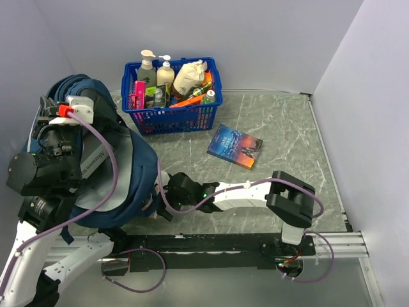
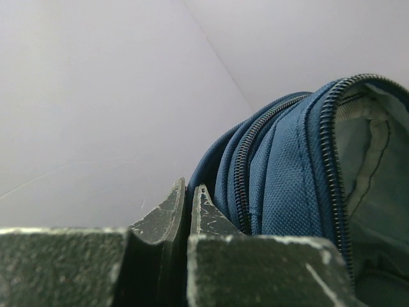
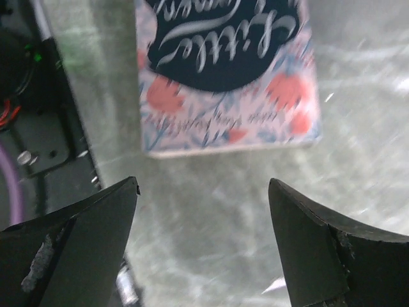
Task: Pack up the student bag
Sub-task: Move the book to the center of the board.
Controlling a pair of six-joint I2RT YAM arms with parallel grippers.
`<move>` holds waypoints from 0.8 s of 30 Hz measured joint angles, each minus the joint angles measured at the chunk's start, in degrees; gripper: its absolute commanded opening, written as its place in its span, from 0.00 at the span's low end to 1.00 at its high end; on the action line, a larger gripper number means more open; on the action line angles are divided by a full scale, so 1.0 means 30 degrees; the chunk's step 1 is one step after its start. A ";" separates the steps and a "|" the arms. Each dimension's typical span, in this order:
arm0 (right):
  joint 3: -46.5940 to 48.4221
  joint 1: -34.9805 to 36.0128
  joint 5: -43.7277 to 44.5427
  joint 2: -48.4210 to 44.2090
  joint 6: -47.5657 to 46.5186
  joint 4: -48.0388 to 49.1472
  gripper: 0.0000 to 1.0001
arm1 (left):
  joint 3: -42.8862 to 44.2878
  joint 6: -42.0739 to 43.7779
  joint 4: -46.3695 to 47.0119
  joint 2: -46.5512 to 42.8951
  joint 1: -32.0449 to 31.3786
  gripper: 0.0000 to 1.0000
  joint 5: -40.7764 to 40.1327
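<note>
- The student bag (image 1: 131, 171), a large, soft navy blue backpack of coarse woven fabric, slumps on the left side of the grey-green marbled desk (image 1: 284, 125), partly under the left arm.
- In the left wrist view we see its toothed black zip tracks curving over the top. One compartment gapes open on a pale, smooth lining.
- The left claw (image 2: 189, 193), with scuffed matt black fingers, is pinched fully together just beside the bag's outer zip. We see the edge of the bag's fabric between its tips.
- The right claw (image 3: 203, 184) stands spread wide, low over the desk near the bag's right edge. Its dark wedge-shaped fingers are chipped and hold nothing.
- Just past its tips a pink floral paperback book (image 3: 223, 109) lies flat, with white script on a dark oval.
- A glossy dark blue rectangular book (image 1: 234, 146) lies mid-desk, apart from the bag.
- A blue plastic mesh basket (image 1: 172, 118) of pump bottles and packets sits at the far edge.
</note>
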 measured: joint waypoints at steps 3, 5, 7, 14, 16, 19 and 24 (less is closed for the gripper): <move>0.0583 0.0189 0.0678 0.0495 -0.1304 0.0459 0.91 | -0.0007 -0.0080 -0.0342 0.0000 0.0036 0.01 -0.0015; 0.1056 0.0299 0.1027 0.0962 -0.2018 0.0619 0.91 | -0.0007 -0.0189 -0.0525 0.0000 0.0036 0.01 -0.0007; 0.1763 0.0525 0.1610 0.1778 -0.2696 0.0801 0.91 | -0.0066 -0.0233 -0.0627 0.0000 0.0036 0.01 0.0022; 0.3053 0.1071 0.1792 0.3293 -0.3818 0.0780 0.90 | -0.0204 -0.0437 -0.1056 0.0036 0.0160 0.01 0.0124; 0.3271 0.1144 0.1785 0.3563 -0.3985 0.0714 0.90 | -0.0204 -0.0481 -0.1107 0.0036 0.0175 0.01 0.0131; 0.3577 0.1217 0.1763 0.3883 -0.4116 0.0656 0.90 | -0.0240 -0.0510 -0.1188 0.0036 0.0197 0.01 0.0131; 0.3912 0.1282 0.1421 0.4044 -0.4131 0.0321 0.90 | -0.0605 -0.0503 -0.1188 0.0000 0.0219 0.01 0.0146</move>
